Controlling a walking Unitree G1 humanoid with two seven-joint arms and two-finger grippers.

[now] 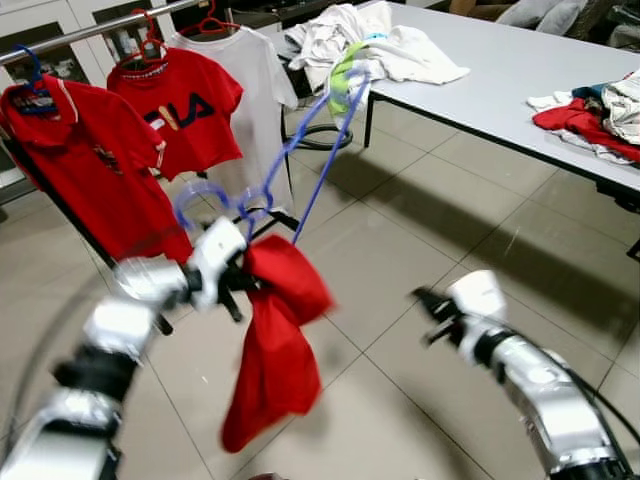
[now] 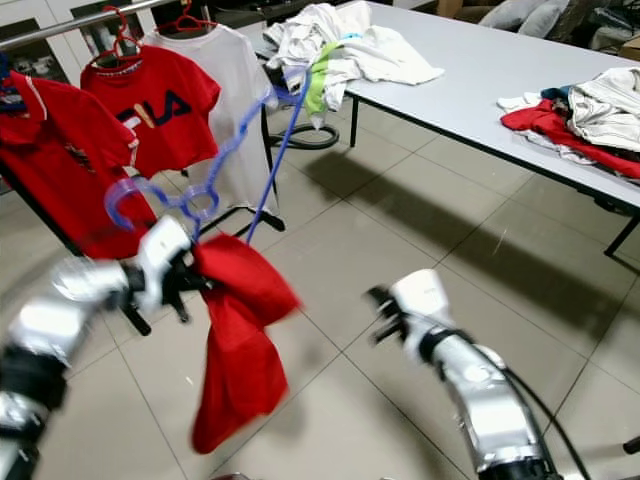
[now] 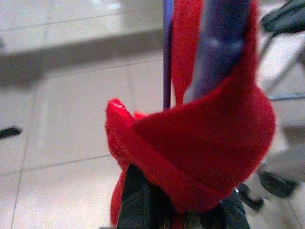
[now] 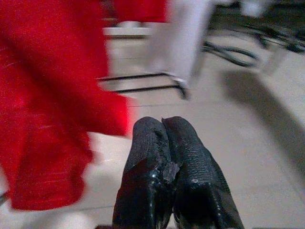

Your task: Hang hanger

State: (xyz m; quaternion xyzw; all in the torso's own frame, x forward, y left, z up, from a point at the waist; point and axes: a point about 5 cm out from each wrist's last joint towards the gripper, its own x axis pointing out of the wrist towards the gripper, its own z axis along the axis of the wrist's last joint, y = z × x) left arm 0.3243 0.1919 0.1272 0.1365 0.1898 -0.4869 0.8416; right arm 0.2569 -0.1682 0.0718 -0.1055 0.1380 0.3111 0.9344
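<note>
Blue plastic hanger (image 1: 290, 165) with red garment (image 1: 275, 345), gripped by left gripper (image 1: 232, 285), not yet on metal rail (image 1: 95, 30); right gripper (image 4: 169, 164) closed, empty.

Head stereo downward; wrist close-ups

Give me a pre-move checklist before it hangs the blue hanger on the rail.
1. Left gripper shut on blue hanger and red garment: ok.
2. Garment seated on hanger: not ok, bunched and dangling.
3. Hook aimed at rail: not ok, well below it.
4. Free rail space: cannot tell; three shirts hang there.
5. Right gripper shut, holding nothing: ok.
6. View sharp: not ok, blurred.
</note>
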